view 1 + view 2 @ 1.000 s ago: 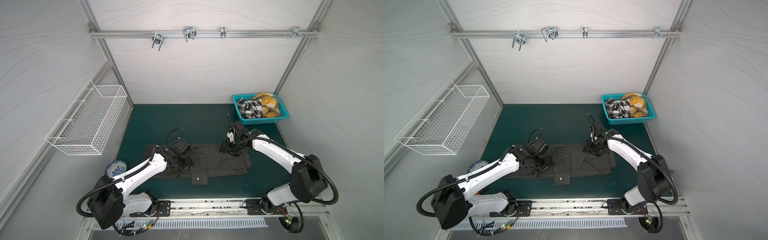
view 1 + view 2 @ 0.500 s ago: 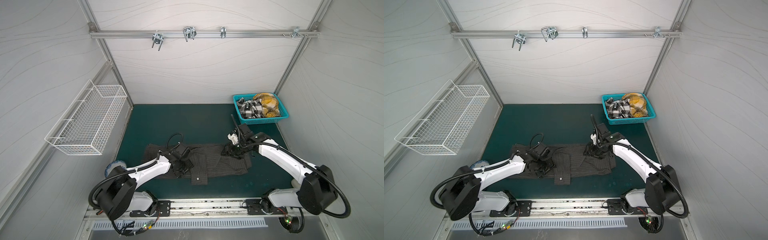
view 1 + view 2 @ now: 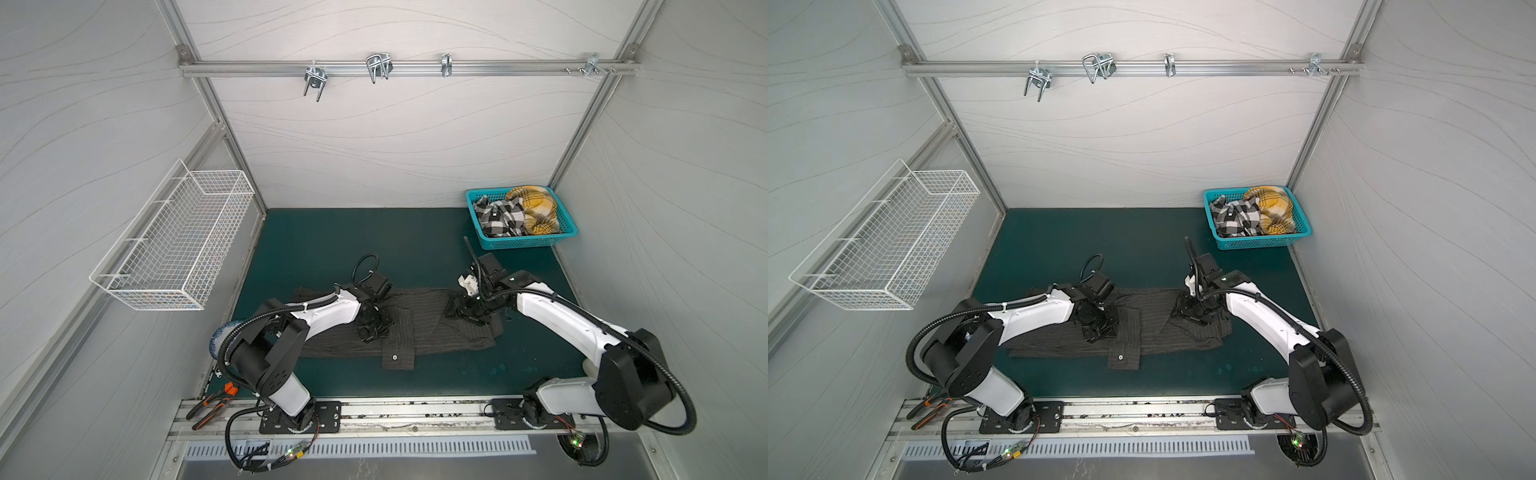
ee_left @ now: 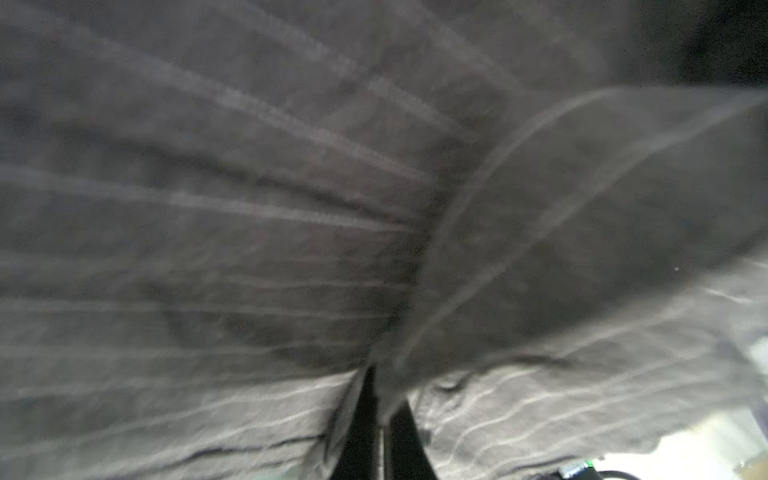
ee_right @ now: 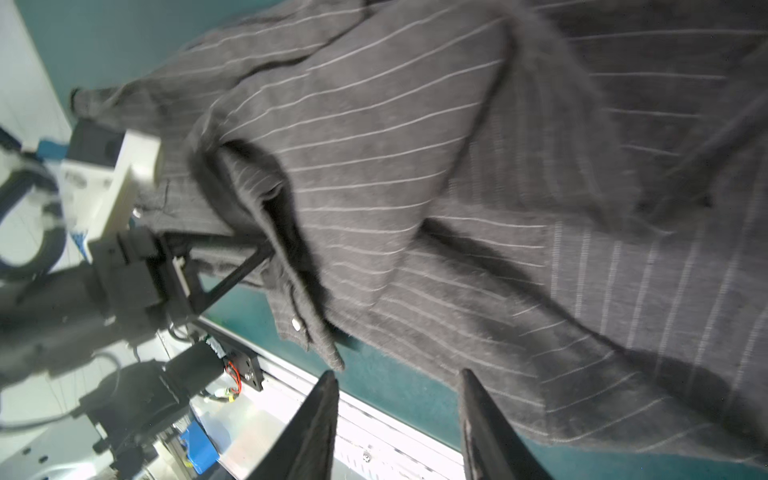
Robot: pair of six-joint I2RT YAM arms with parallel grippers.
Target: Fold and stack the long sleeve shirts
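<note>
A dark grey cloth shirt w/ thin pale stripes point(image 3: 440, 332) lies spread out on the dark green table mat point(image 3: 353, 241), about in the mid of it, long side going left to right. One sleeve is folded over the body. Its cuff w/ a pale button point(image 3: 397, 356) sticks out past the near edge of the shirt.

The left gripper point(image 3: 372, 330) is down on the left half of the shirt, just beside that sleeve. It is squeezed tight on a fold of the cloth. In the left wrist view its two black fingers point(image 4: 361, 440) sit pressed together, w/ striped cloth point(image 4: 249, 208) bunched at their tips. The cloth is blurry & fills nearly all that view.

The right gripper point(image 3: 467, 311) is low over the right part of the shirt. Its fingers point(image 5: 320, 419) stand apart w/ nothing btw them; only mat & the metal rail point(image 5: 374, 419) show in the gap. Can't tell if the tips touch the cloth.

A black & white checked shirt point(image 3: 498, 216) & a yellow checked shirt point(image 3: 536, 208) sit crumpled in a blue-green plastic basket point(image 3: 523, 244) at the far right corner of the mat, well apart from the grey one. A white wire basket point(image 3: 178, 241) hangs on the left wall.
</note>
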